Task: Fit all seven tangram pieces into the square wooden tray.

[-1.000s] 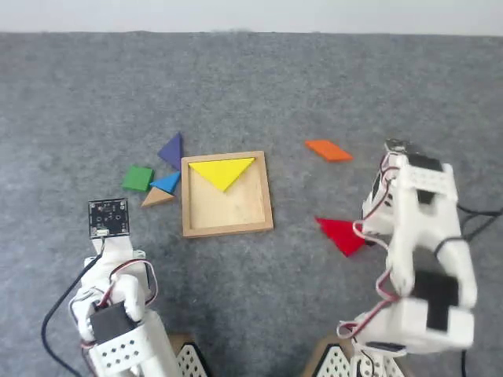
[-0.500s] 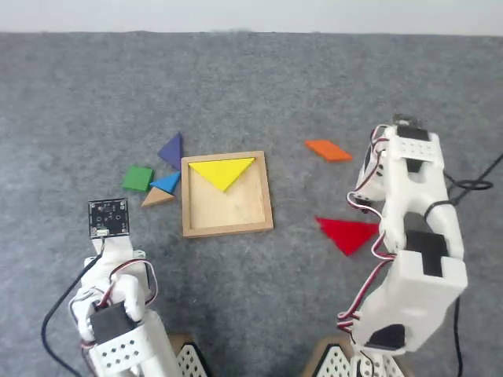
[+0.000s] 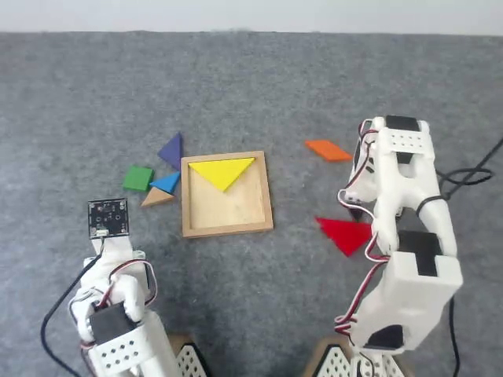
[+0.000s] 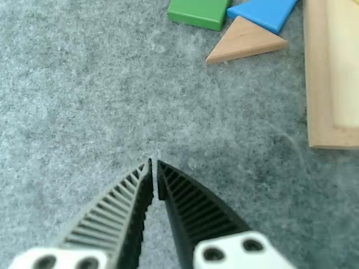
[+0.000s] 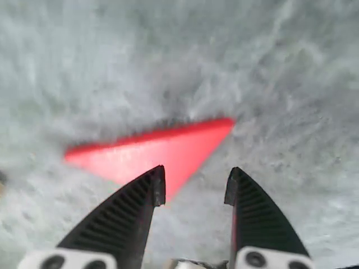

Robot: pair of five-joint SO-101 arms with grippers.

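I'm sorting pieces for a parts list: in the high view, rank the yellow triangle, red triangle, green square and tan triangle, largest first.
Largest: yellow triangle and red triangle, alike; the right arm covers part of the red one, so no ranking.
Then: green square.
Smallest: tan triangle.

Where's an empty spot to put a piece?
The tray is bare except for the yellow triangle. So is the mat between tray and red triangle. Left of the tray is crowded: green square, navy triangle, light blue triangle, tan triangle.
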